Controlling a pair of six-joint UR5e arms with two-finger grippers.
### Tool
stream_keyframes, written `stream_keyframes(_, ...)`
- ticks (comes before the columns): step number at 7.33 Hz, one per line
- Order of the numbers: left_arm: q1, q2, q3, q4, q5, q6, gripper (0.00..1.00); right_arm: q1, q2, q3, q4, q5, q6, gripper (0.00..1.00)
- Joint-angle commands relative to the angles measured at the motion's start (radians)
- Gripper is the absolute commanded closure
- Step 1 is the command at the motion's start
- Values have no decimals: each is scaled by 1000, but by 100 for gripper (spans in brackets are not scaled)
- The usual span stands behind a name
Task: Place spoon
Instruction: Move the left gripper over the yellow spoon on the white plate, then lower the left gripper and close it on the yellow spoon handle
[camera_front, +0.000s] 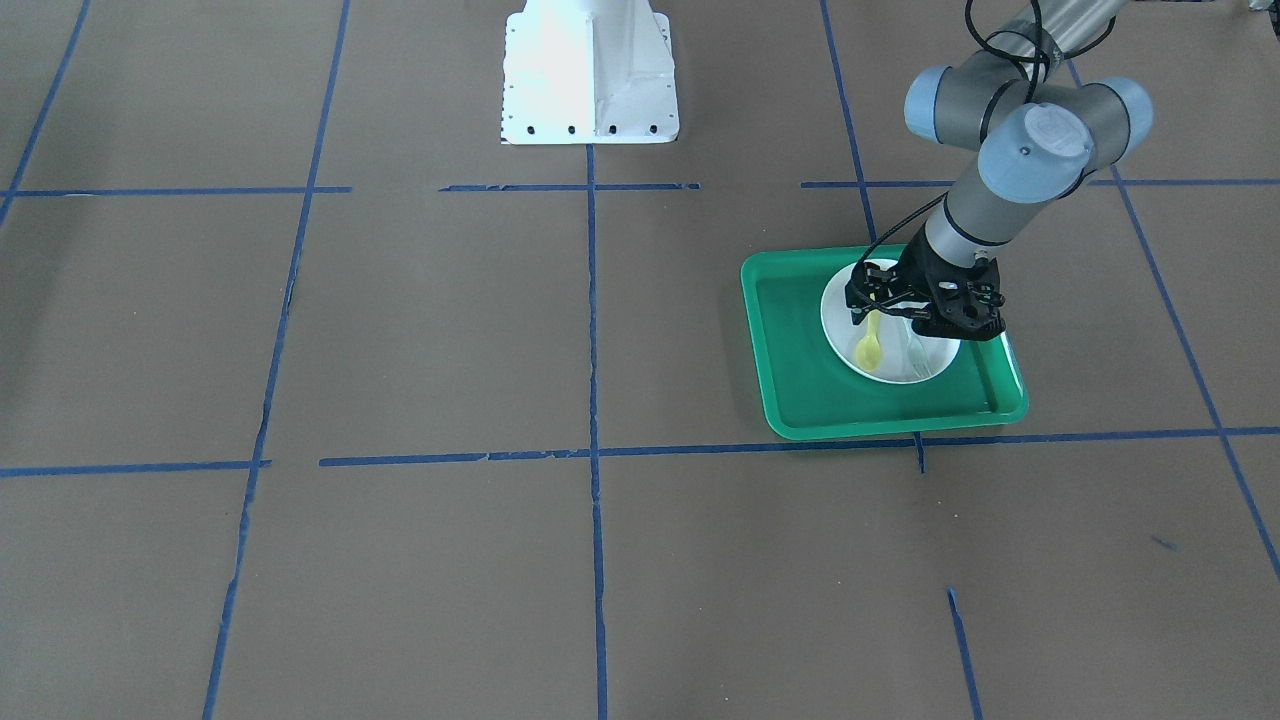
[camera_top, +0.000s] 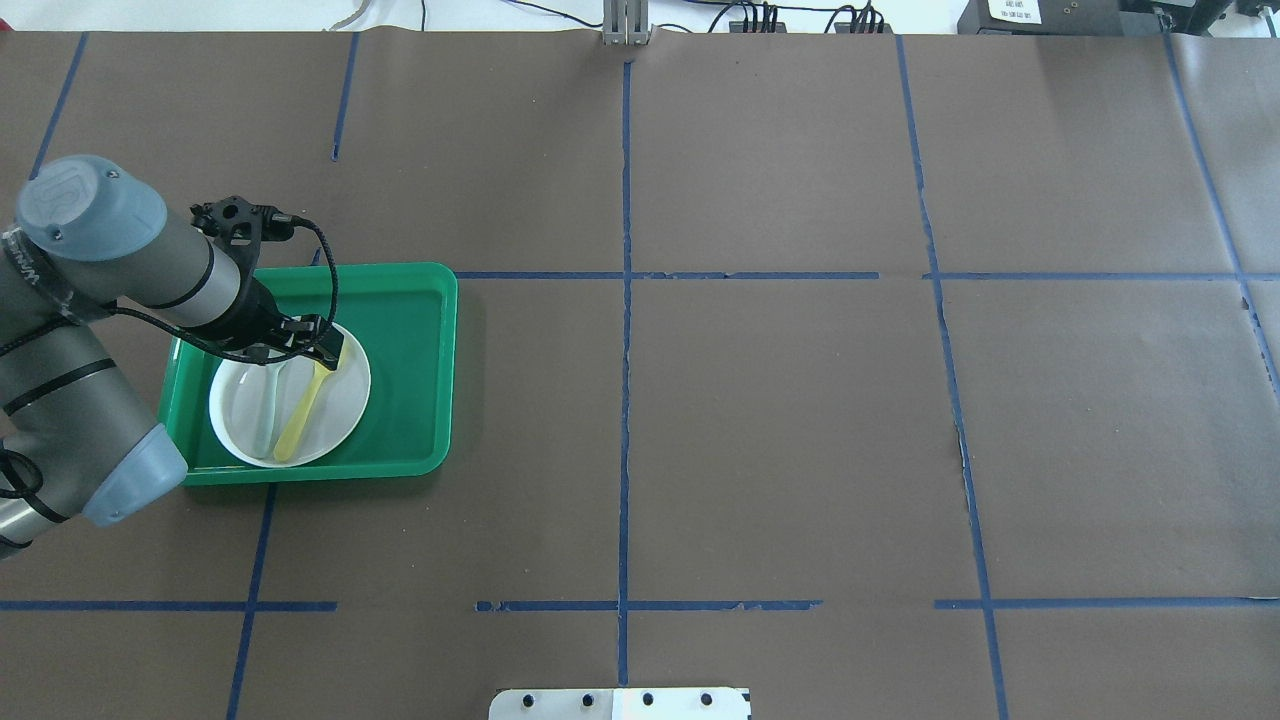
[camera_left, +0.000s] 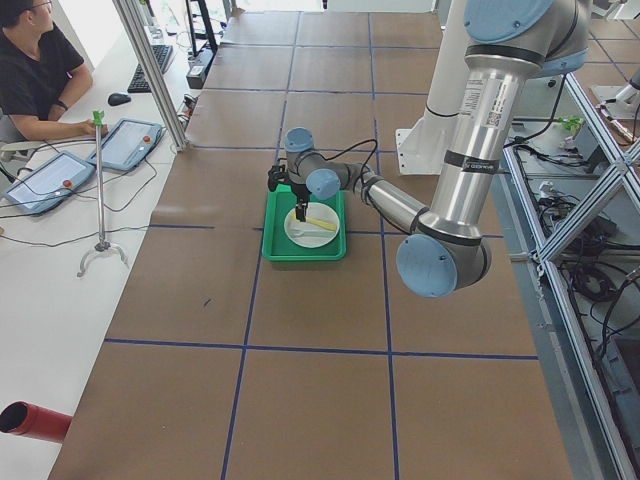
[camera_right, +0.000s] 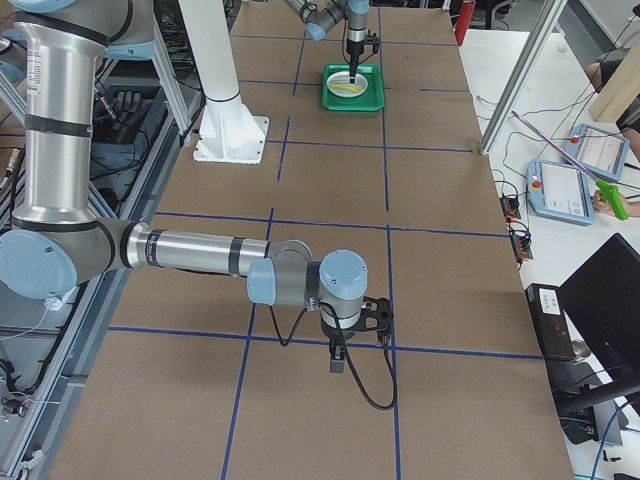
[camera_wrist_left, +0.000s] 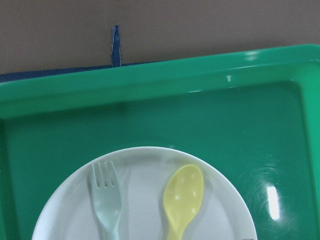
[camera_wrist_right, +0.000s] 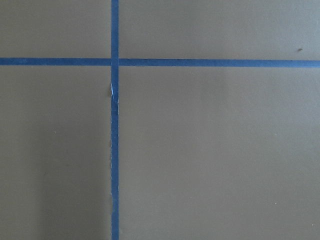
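The small yellow spoon (camera_front: 869, 350) lies flat on the white plate (camera_front: 928, 366) inside the green tray (camera_front: 800, 350). A pale fork (camera_front: 915, 350) lies beside it. From overhead the spoon (camera_top: 300, 420) runs from the plate's (camera_top: 345, 400) far edge to its near edge. My left gripper (camera_front: 868, 318) (camera_top: 328, 360) hangs over the handle end with the jaws apart on either side of it. The left wrist view shows the spoon bowl (camera_wrist_left: 183, 195) and the fork tines (camera_wrist_left: 106, 197) resting on the plate (camera_wrist_left: 142, 170). My right gripper (camera_right: 337, 360) points down at bare table far from the tray, and I cannot tell if it is open or shut.
The tray (camera_top: 410, 350) sits at the table's left side. The white robot base (camera_front: 590, 70) stands at the table's robot-side edge, at the middle. Blue tape lines cross the brown table. A seated operator (camera_left: 40, 70) is beyond the table's far side.
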Motion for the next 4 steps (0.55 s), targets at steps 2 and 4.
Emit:
stream_keyframes(2, 35, -4, 60, -56, 7, -8, 19, 0, 0, 0, 1, 0, -1, 0)
stream_keyframes(4, 35, -4, 66, -75, 5, -11, 25, 0, 0, 0, 0, 0, 0, 0)
